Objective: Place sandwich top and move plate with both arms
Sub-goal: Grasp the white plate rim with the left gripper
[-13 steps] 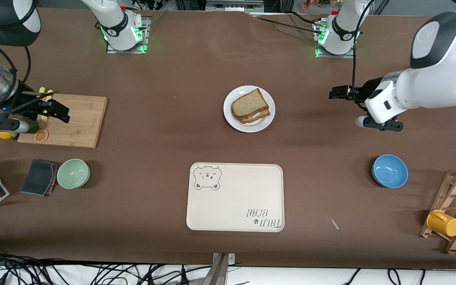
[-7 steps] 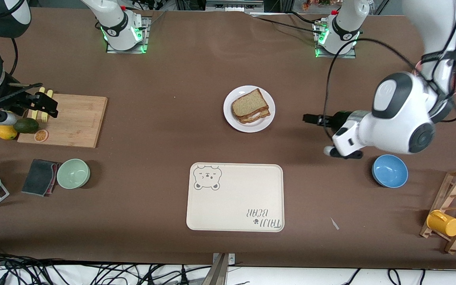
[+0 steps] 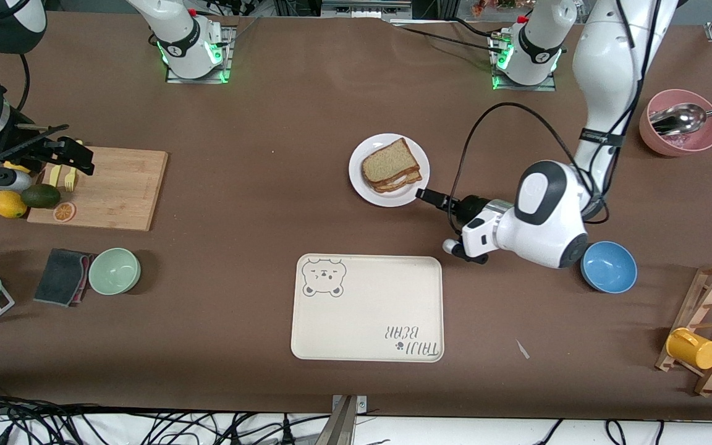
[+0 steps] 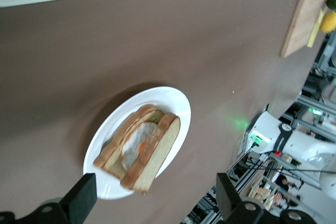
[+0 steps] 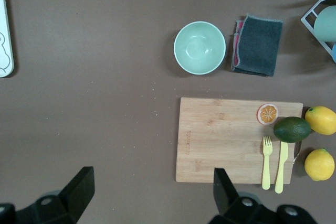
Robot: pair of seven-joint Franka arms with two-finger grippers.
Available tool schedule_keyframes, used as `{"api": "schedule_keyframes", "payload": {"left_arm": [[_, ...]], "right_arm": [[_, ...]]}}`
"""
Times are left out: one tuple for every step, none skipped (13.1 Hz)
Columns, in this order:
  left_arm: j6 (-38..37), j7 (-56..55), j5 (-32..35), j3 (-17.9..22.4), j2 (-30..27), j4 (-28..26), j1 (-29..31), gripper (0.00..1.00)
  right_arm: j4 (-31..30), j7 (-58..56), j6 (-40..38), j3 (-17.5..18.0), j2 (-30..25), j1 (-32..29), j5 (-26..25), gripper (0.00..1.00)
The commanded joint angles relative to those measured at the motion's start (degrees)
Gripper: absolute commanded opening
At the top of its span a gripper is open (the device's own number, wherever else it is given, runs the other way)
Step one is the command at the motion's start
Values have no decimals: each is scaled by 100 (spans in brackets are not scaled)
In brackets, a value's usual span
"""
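Left hand open well above plate, mid-frame; sandwich top in place. Right hand open over cutting board, upper left of frame.

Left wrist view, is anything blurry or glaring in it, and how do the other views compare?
Left wrist view: the white round plate and brown bread slice look slightly soft, the background bright; front view: sharp, even light, soft shadow under the left gripper; right wrist view: crisp, no glare on the wooden cutting board.

Even overhead light, soft shadows, sharp
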Motion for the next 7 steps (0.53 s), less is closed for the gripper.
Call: {"api": "schedule_keyframes", "payload": {"left_arm": [[78,940,-318,47,26,-207,12,93],[130,1178,-336,47,61,-269,3,93],[305,1511,-354,39,79,-426,3,93],[576,2097,-571,39,97,-628,12,94],[735,2512,-748,39,192,-752,12,94],[928,2847,-949,39,307,-866,-23,94],[1070,3172,-1117,39,325,-989,-32,94]], "right_arm": [[29,-50,-222,90,-165,-101,216,100],[38,-50,-214,90,-157,-92,269,100],[64,-59,-196,90,-148,-92,252,100],[99,-68,-178,72,-113,-100,321,100],[126,-59,-178,63,-113,-92,470,100],[126,-59,-178,81,-121,-92,515,100],[126,-59,-196,90,-139,-92,507,100]]}}
